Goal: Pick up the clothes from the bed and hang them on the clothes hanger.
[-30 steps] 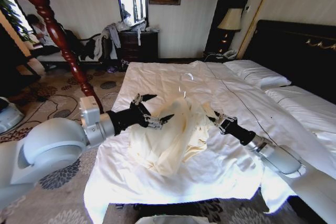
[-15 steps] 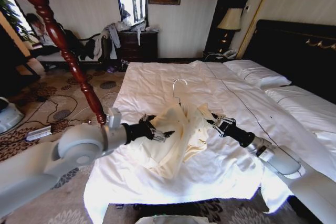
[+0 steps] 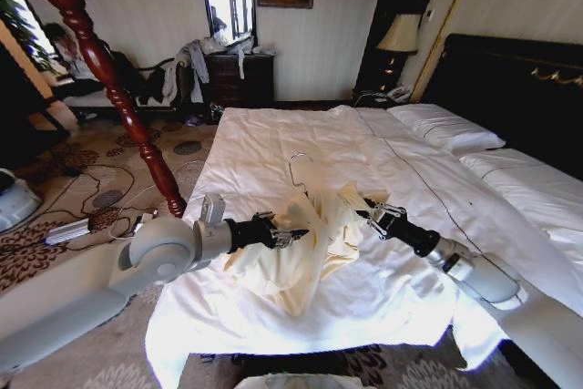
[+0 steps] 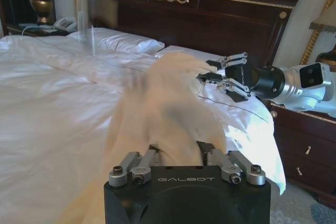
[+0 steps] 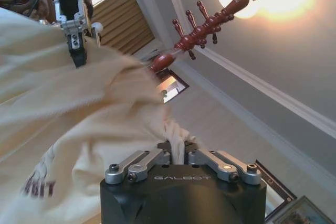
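Left pincer (image 3: 290, 237) and right pincer (image 3: 364, 211) both clamped on cream shirt (image 3: 301, 257), lifted above bed (image 3: 273, 138)

The robot's arms are fat and light grey with black ends. Each black gripper, left gripper (image 3: 284, 235) and right gripper (image 3: 371, 211), has silver fingers, small screws and the word GALBOT.

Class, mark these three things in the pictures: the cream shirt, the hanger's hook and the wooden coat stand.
cream shirt (image 3: 301, 257), head view: the bunched fabric's middle.
hanger's hook (image 3: 296, 163), head view: the silver curve above the shirt.
wooden coat stand (image 3: 114, 88), head view: the turned pole.
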{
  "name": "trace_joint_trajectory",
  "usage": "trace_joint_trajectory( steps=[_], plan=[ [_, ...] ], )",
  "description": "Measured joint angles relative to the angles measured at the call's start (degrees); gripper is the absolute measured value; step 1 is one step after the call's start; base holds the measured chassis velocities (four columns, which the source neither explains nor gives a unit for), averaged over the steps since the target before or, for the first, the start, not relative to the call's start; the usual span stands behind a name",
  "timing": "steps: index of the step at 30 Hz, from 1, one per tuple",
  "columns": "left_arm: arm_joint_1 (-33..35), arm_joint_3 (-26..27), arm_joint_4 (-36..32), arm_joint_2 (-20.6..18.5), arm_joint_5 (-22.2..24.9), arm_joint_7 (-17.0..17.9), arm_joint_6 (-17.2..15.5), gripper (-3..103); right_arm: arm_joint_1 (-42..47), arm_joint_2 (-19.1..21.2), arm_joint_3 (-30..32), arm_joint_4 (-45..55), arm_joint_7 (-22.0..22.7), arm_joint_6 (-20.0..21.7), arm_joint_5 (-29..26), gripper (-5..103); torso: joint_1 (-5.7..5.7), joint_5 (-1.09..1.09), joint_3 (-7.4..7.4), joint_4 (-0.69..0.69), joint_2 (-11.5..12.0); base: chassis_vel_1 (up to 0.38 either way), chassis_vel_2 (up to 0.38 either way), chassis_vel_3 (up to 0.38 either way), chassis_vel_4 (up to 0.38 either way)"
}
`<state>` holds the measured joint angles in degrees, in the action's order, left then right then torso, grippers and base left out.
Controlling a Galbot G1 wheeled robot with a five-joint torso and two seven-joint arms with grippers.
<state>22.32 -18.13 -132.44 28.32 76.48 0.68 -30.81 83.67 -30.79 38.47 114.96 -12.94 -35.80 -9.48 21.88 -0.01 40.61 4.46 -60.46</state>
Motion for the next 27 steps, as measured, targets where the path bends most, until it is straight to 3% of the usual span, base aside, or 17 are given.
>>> trace_joint_trajectory(
  steps=[2,4,5,7,10,25,27],
  plan=[
    [0.00,-0.10,0.12,-0.17,-0.72,-0.89,0.29,26,-0.03,0.02,0.05,0.01,-0.41,0.03,-0.55,4,0.00,0.00,0.00,0.00,0.00,0.000,0.000,0.000,0.000],
    [0.00,-0.13,0.13,-0.23,-0.82,-1.20,0.42,26,-0.08,0.01,0.12,0.01,-0.58,0.02,-0.67,2,0.00,0.00,0.00,0.00,0.00,0.000,0.000,0.000,0.000],
    [0.00,-0.11,0.13,-0.29,-1.01,-1.64,0.92,16,-0.12,-0.06,0.22,0.01,-0.66,0.04,-0.90,1,0.00,0.00,0.00,0.00,0.00,0.000,0.000,0.000,0.000],
    [0.01,-0.10,0.13,-0.32,-1.19,-1.93,1.12,16,-0.13,-0.12,0.24,0.02,-0.68,0.07,-1.06,1,0.00,0.01,0.00,0.00,0.00,0.000,0.000,0.000,0.000],
    [0.19,-0.03,0.13,-0.54,-2.10,-2.37,1.61,2,-0.18,-0.31,0.30,0.19,-0.64,0.47,-2.36,1,0.00,0.00,0.00,0.00,0.00,0.000,0.000,0.000,0.000],
    [1.09,0.21,0.94,-0.68,-3.48,-2.28,2.49,0,0.29,-0.87,0.26,0.22,0.46,1.29,-3.83,-2,0.00,0.00,0.00,0.00,0.00,0.000,0.000,0.000,0.000],
    [1.31,0.93,1.31,-0.52,-3.32,-2.29,2.94,0,0.73,-0.72,0.19,0.51,0.33,1.52,-6.10,9,0.00,0.01,0.00,0.00,0.00,0.000,0.000,0.000,0.000]
  ],
)
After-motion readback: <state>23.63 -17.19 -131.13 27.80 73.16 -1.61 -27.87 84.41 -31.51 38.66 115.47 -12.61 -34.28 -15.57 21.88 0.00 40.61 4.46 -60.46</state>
